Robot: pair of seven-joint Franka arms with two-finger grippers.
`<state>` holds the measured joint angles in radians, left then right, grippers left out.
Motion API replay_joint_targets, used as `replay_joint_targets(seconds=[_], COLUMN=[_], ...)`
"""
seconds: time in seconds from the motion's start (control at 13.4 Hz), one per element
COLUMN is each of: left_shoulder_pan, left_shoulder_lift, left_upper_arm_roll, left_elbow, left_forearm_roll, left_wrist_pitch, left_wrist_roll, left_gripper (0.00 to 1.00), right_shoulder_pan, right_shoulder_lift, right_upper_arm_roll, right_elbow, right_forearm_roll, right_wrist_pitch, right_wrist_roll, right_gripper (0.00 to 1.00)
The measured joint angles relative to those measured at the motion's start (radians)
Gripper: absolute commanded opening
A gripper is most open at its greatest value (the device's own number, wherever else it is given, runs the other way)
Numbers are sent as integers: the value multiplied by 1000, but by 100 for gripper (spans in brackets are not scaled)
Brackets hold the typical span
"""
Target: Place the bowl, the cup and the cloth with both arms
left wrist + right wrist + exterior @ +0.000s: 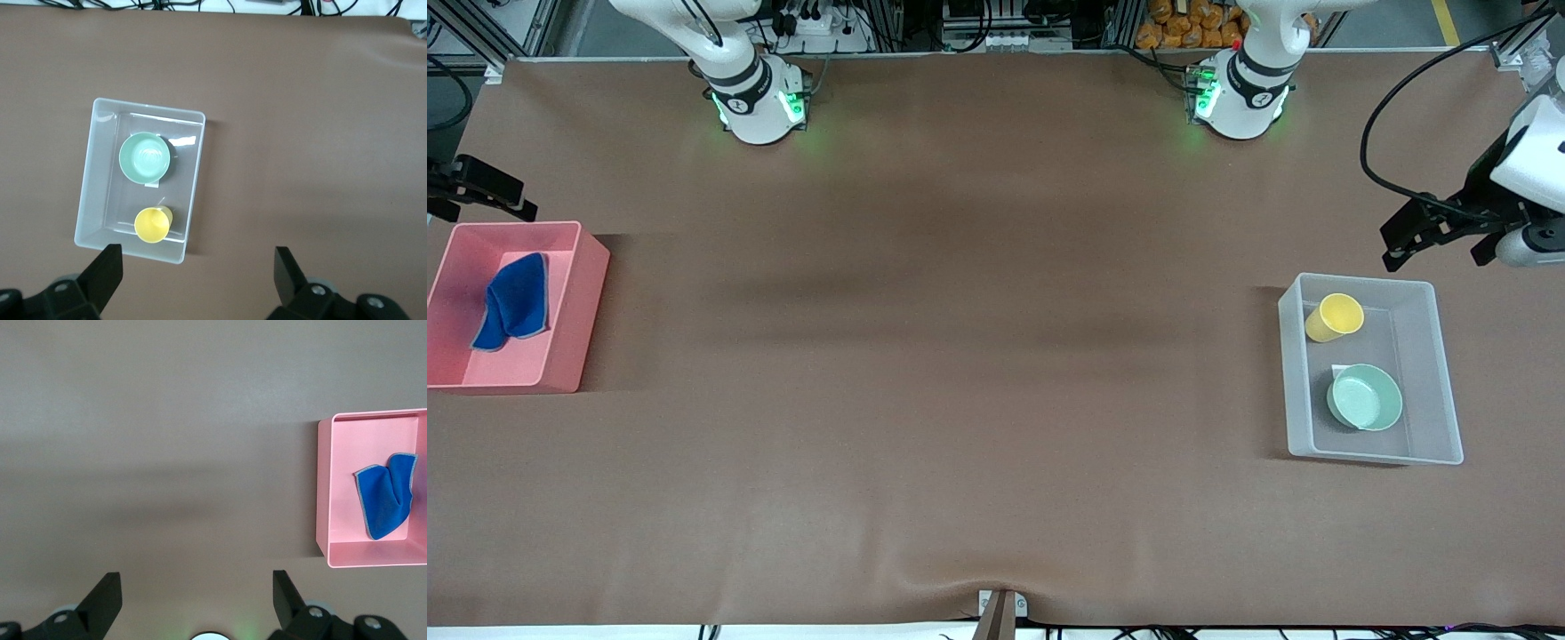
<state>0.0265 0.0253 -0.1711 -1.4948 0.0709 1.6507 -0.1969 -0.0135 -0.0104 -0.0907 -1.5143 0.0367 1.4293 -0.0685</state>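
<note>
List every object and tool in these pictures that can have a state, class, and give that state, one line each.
Cloth: crumpled, lying in the pink bin.
Cup: upright, empty, in the clear bin.
Bowl: upright, empty, in the clear bin, nearer the front camera than the cup.
Left tool: open, empty, raised near the clear bin.
Right tool: open, empty, raised near the pink bin.
</note>
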Motion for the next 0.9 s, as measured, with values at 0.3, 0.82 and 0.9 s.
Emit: replay_joint_targets(seconds=[0.3,0.82,0.9], left_shoulder_pan=[-27,-66,-69], left_shoulder_lift=[-27,-65,-69], left_upper_arm_roll=[32,113,114], left_elbow=[-27,-87,-96], left_forearm_roll=[-1,-36,-37], left_wrist_pitch=[-45,-56,-56], left_wrist_roll=[0,-1,-1], left_gripper=[100,100,100], right_shoulder_pan=[0,0,0], right_shoulder_lift=[0,0,0], right_upper_arm_roll=[1,1,1], right_elbow=[1,1,2], right_forearm_roll=[0,0,0], right_wrist_pitch=[0,0,0], right_wrist_roll=[0,0,0], right_gripper=[100,100,100])
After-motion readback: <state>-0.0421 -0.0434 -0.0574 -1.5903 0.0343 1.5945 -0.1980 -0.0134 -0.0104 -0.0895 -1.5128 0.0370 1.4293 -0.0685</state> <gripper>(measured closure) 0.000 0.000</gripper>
